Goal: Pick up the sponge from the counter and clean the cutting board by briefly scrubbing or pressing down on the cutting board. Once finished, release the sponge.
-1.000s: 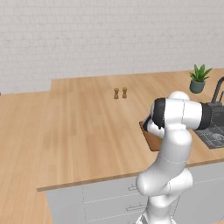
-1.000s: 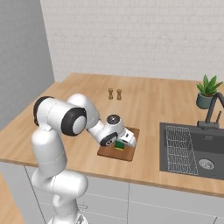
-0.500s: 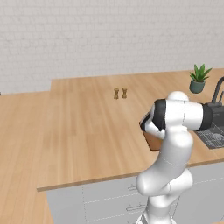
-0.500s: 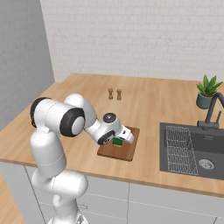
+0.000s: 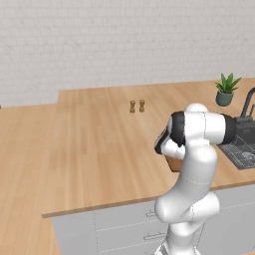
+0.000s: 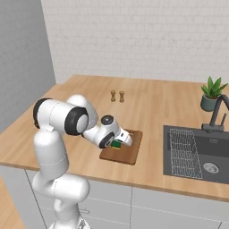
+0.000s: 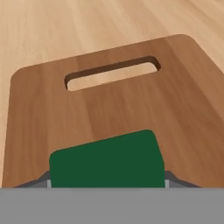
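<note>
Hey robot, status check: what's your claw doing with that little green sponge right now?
Gripper shut on small green-topped sponge. Sponge low over dark reddish-brown wooden cutting board, contact unclear. Handle slot ahead; nothing in the way.

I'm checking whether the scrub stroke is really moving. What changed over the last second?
The gripper carried the sponge a little toward the cutting board's left edge, its jaws shut on it throughout. The board, shakers, plant and sink stayed put.
</note>
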